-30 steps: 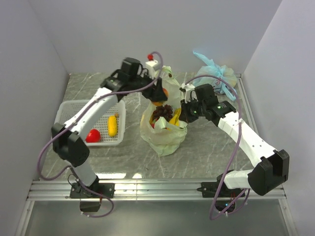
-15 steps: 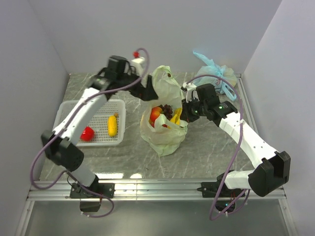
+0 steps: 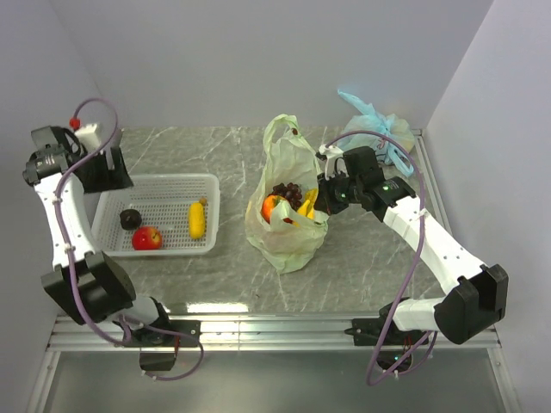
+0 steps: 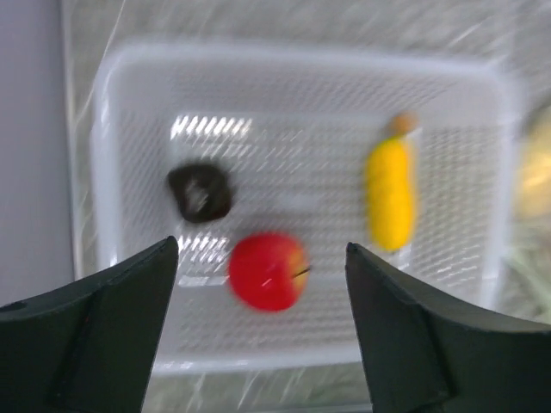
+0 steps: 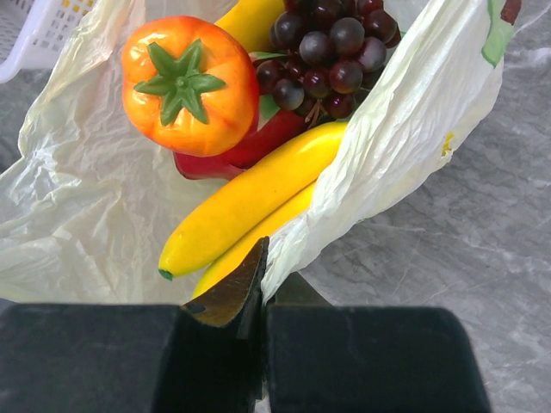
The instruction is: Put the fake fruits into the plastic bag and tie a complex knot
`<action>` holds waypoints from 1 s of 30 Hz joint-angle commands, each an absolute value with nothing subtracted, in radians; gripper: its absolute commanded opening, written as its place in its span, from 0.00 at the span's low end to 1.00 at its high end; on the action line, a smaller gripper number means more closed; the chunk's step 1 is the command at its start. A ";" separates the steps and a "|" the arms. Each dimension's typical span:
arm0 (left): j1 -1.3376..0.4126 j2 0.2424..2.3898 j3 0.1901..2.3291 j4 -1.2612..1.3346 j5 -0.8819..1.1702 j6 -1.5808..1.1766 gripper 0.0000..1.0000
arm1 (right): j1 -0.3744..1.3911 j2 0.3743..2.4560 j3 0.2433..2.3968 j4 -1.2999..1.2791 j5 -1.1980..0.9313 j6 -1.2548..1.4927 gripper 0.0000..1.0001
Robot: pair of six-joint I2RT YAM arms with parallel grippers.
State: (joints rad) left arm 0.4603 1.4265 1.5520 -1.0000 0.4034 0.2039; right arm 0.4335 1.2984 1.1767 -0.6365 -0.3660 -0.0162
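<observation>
A pale yellow-green plastic bag (image 3: 288, 225) stands open-mouthed at the middle of the grey marbled table (image 3: 370, 249), one handle loop (image 3: 282, 131) rising behind it. The right gripper (image 3: 325, 191) has its fingers pressed together on the bag's near-right rim. From the right wrist camera the thin film (image 5: 405, 129) runs straight down into the closed right gripper (image 5: 264, 258). Inside the bag, an orange fruit (image 5: 188, 82) with a green star-shaped calyx sits on top beside a bunch of dark purple grapes (image 5: 331, 52). Two yellow bananas (image 5: 258, 194) lie along the rim side, with a red piece (image 5: 250, 146) tucked beneath the orange fruit. From above, the orange fruit (image 3: 273, 206), grapes (image 3: 288, 193) and bananas (image 3: 307, 205) all show in the bag's mouth. Well to the left, the left gripper (image 3: 110, 172) hangs over the far-left corner of a white mesh basket (image 3: 172, 182), its fingers spread wide and holding nothing. The left wrist view, blurred, looks down between the parted fingers of the left gripper (image 4: 258, 254) into the basket (image 4: 301, 56). There a red apple (image 4: 268, 270), a small dark fruit (image 4: 200, 192) and a yellow piece (image 4: 390, 194) lie apart from one another. The overhead camera shows the same apple (image 3: 147, 238), dark fruit (image 3: 130, 218) and yellow piece (image 3: 197, 218). A tied light blue bag (image 3: 379, 129) rests at the far right corner.
</observation>
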 commanded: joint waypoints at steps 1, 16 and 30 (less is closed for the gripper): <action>0.515 1.479 1.480 -1.059 0.278 0.298 0.89 | 0.428 1.298 1.201 -0.607 -0.383 -0.020 0.00; 0.528 1.675 1.312 -0.775 0.222 0.236 0.91 | 0.429 1.290 1.181 -0.609 -0.391 -0.025 0.00; 0.463 1.862 1.309 -0.652 0.212 0.186 0.79 | 0.425 1.307 1.177 -0.617 -0.388 -0.038 0.00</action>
State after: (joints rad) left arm 0.4610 1.8511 1.3121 -0.6937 0.2218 0.2039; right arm 0.4335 1.3037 1.1706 -0.6373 -0.3855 -0.0216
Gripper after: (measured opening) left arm 0.826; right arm 0.005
